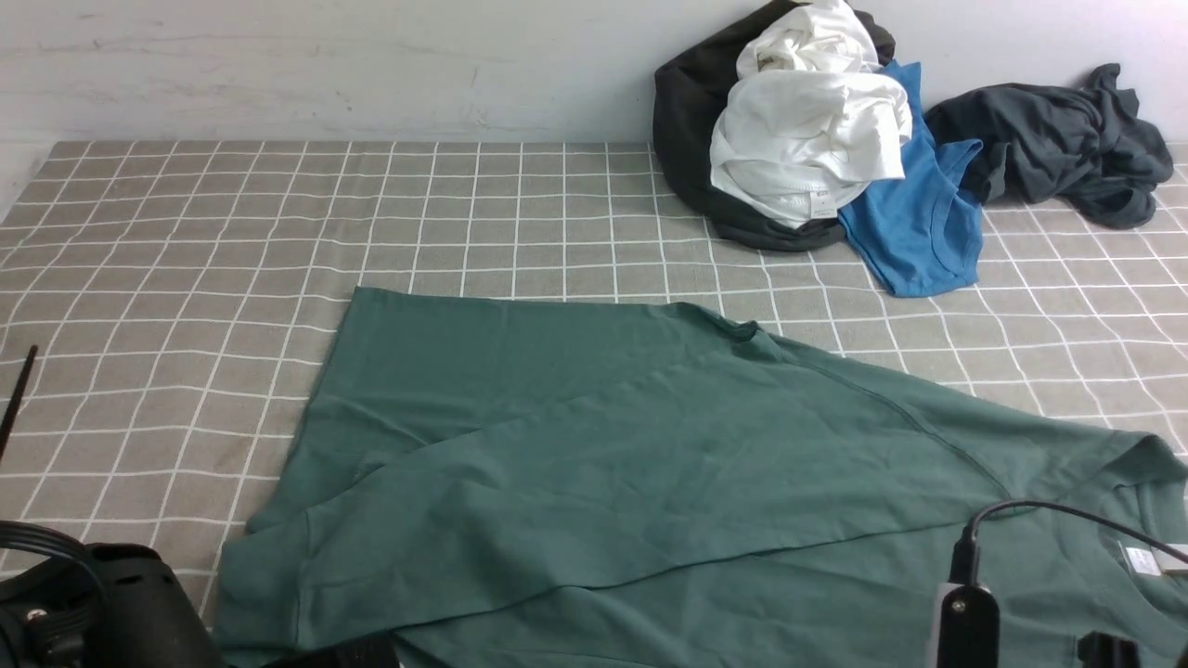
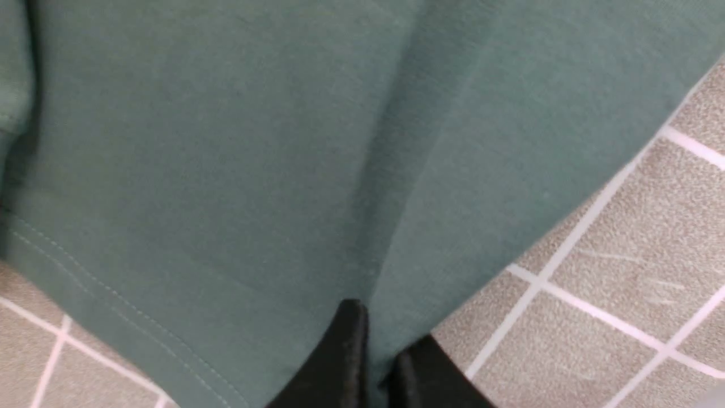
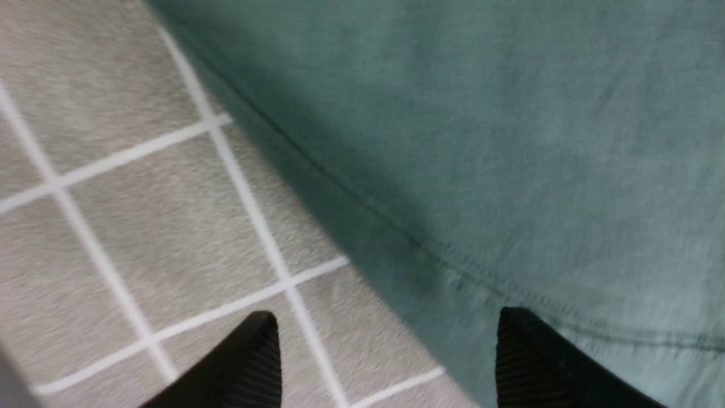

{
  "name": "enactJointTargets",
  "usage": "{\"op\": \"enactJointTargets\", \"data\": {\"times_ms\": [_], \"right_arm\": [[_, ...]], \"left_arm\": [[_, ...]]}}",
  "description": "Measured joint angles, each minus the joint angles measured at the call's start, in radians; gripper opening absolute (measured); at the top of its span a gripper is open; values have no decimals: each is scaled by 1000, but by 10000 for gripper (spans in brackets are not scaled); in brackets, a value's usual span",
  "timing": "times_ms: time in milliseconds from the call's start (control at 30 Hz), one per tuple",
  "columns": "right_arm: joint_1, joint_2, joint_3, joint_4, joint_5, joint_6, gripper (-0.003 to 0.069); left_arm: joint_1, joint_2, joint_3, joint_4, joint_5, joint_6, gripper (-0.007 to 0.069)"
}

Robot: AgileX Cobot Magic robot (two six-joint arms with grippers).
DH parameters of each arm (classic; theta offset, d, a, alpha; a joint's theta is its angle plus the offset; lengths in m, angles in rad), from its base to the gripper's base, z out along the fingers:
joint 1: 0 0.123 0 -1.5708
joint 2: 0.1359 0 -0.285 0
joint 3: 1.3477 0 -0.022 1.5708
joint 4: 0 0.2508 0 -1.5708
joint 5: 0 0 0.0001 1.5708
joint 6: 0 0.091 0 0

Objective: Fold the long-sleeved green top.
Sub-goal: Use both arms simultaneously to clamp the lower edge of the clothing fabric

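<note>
While left gripper pinches knit green long-sleeved top, right gripper gapes over stitched hem.

Open tablecloth beyond green top; clothes pile back-right.

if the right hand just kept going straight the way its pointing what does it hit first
Most likely the seamed edge of the green top: the open right hand straddles it, one finger over the fabric, the other over the checked cloth. How near it hangs is unclear.
</note>
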Motion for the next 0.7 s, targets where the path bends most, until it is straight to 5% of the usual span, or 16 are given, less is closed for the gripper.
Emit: {"op": "enactJointTargets", "data": {"times_ms": [333,500,700], "right_arm": [[-91,181,-47,-41,-71,13,456],[-93,187,-50,-61,-86,14,359],[-93,133,-50,-87,-85,14,116]], "left_arm": [[0,0,0,-2,-5,0,5],[0,-4,0,-4,-5,0,5],[0,-7,-1,-4,-2,-1,5]]}}
